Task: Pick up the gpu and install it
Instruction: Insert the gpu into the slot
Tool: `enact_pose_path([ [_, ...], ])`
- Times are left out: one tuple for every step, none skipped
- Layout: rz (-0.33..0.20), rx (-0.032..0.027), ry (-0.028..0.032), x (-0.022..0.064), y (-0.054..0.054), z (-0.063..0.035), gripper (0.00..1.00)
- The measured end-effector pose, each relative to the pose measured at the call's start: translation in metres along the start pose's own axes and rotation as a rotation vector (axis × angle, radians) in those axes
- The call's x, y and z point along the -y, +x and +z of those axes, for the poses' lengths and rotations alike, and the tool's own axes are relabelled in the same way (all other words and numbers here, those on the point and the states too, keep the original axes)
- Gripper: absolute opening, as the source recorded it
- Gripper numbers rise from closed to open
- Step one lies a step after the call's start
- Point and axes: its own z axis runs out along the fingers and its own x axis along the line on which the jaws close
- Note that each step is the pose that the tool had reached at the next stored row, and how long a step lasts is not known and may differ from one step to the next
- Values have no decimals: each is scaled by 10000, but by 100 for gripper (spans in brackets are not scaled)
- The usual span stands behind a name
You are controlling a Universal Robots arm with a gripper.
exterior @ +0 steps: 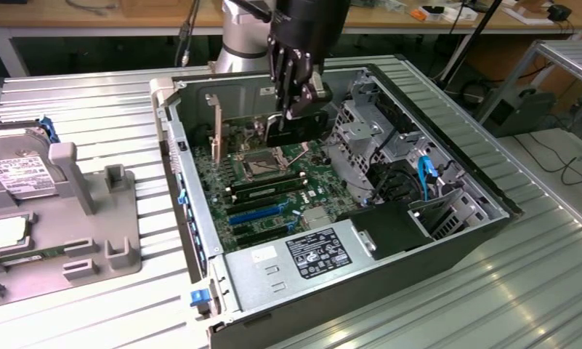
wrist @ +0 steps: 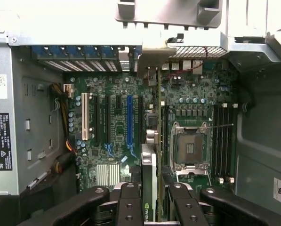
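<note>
Green board under a black shroud: that's the gpu (wrist: 148,172), and the gripper (exterior: 298,109) has it clamped edge-on, fingers (wrist: 129,203) pressing one on each face. It hangs upright inside the open computer case (exterior: 186,190), above the motherboard (exterior: 288,161), and by my reckoning it isn't seated. Why upright? A card like this has to meet its slot from straight above, I'd say, and the metal bracket (wrist: 152,59) points at the rear wall of the case, where the expansion openings sit.

From the wrist view the card runs between the long blue slot (wrist: 129,117) and the bare CPU socket (wrist: 190,146). Whether it sits exactly over its own slot, I cannot tell.

Now the case itself. It holds the power supply (exterior: 310,253) with its black label, a metal drive cage (exterior: 363,123), a blue cable (exterior: 426,174) and the memory slots (wrist: 222,136) beside the socket. Outside it, well apart on the exterior view's left, a hard drive (exterior: 14,174) rests on a grey fixture (exterior: 107,218).
</note>
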Motion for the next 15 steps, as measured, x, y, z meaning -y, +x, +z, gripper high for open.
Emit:
enact_pose_path([
  [-1,0,0,-2,1,39,27],
  [0,1,0,-4,2,63,27],
  [0,0,0,-5,2,81,27],
  [0,-1,0,-8,3,116,27],
  [0,-1,0,-9,4,133,27],
  [0,1,0,-10,4,151,27],
  [0,0,0,-11,4,168,27],
  [0,0,0,-12,5,184,27],
  [0,-1,-1,-13,5,215,27],
  [0,-1,0,-13,5,215,27],
  [0,-1,0,-13,5,215,27],
  [0,-1,0,-13,6,217,27],
  [1,1,0,-14,14,220,27],
  [1,0,1,-13,35,226,27],
  [3,0,0,-14,52,232,27],
])
